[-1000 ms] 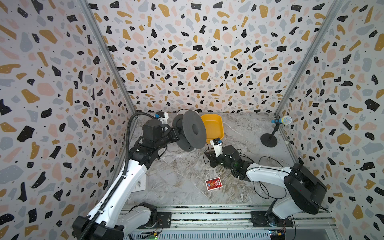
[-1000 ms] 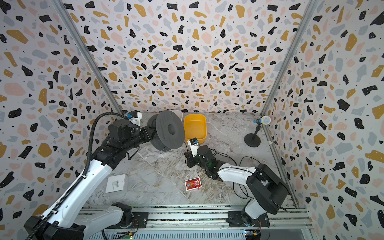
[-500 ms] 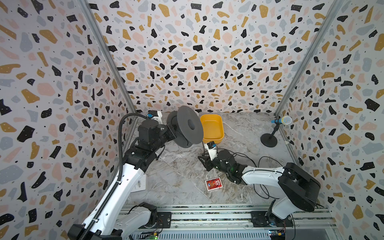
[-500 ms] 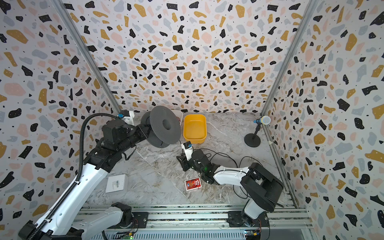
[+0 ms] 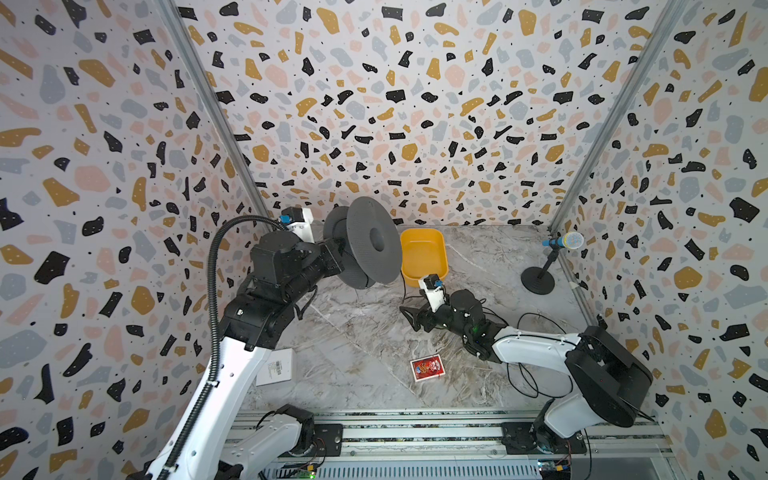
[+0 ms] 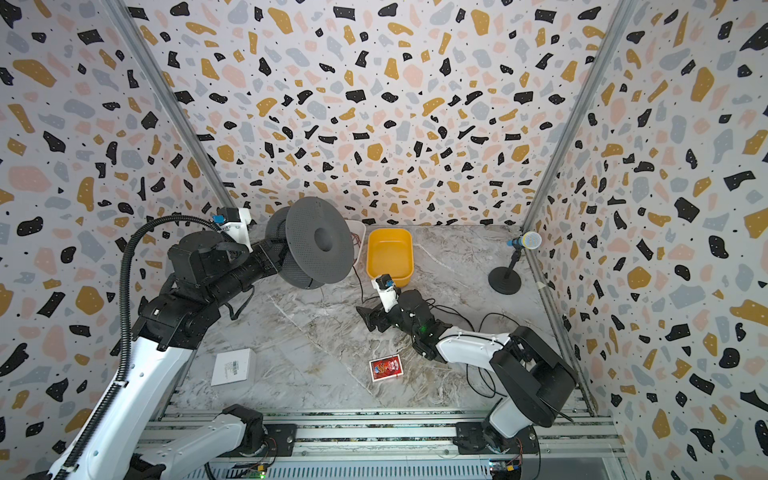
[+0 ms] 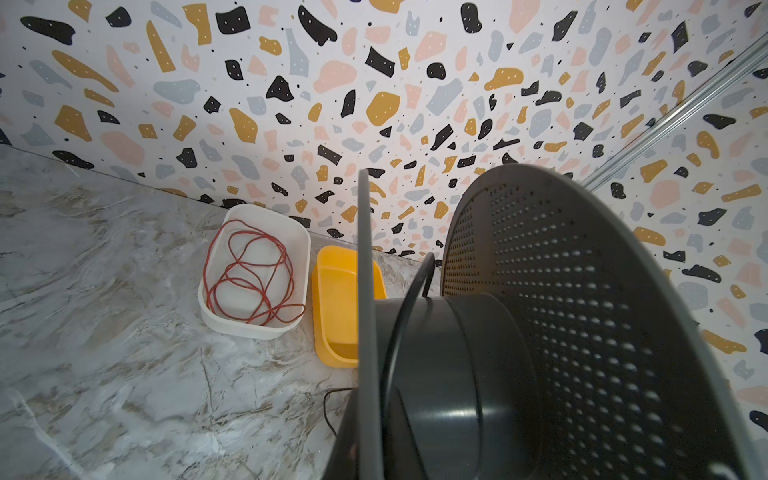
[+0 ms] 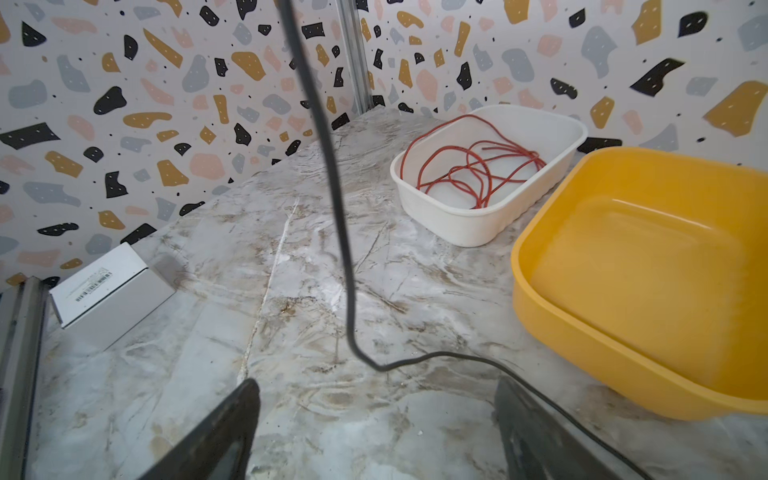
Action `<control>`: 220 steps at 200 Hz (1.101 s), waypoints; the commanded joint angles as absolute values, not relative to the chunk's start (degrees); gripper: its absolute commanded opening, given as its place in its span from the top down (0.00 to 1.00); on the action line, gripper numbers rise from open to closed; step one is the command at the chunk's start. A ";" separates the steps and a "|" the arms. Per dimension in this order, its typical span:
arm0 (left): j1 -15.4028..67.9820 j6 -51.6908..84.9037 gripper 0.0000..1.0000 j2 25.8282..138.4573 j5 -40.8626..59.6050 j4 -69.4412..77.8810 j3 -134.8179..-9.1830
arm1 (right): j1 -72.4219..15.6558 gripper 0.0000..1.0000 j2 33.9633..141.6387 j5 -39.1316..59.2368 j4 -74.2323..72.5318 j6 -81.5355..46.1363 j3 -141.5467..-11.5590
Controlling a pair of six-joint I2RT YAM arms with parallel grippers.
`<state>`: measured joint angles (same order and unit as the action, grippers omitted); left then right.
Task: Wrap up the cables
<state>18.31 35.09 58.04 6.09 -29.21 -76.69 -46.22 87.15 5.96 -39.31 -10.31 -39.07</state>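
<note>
Just beside the yellow tub, a smooth, glossy plastic basin with rounded corners, the left gripper is carrying a matte grey reel clear of the marble-patterned tabletop. The reel's two round flanges are showing rows of small perforations, and its hub is looking smooth and faintly shiny. The black cord, thin and round, is lying in a single turn on that hub, close against one flange. From there it is dropping to the tabletop in front of the tub and kinking sharply, and further loose loops are lying well away from the tub beside the right arm. The reel is hiding the left gripper's fingers behind its rear flange; they are pressed together on the reel. In both top views the reel is also covering most of the white tray next to the tub, where a tangle of reddish wire is lying. The right gripper is sitting low in front of the tub, fingers spread wide and gripping nothing. The cord's kink is lying just ahead of the gap, and whether the cord is touching one finger cannot be told, since the wrist view is cutting the fingers off.
</note>
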 commanded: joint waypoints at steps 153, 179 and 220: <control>18.02 34.96 1.00 57.00 5.80 -25.04 -78.93 | -48.12 0.36 110.35 3.92 -78.57 -0.84 -38.99; 17.94 34.99 1.00 57.35 5.56 -24.96 -78.88 | -48.23 0.63 111.85 3.56 -78.99 -2.04 -40.87; 17.93 35.42 1.00 58.44 5.35 -23.82 -78.09 | -50.52 0.92 111.55 1.82 -76.47 -1.52 -41.37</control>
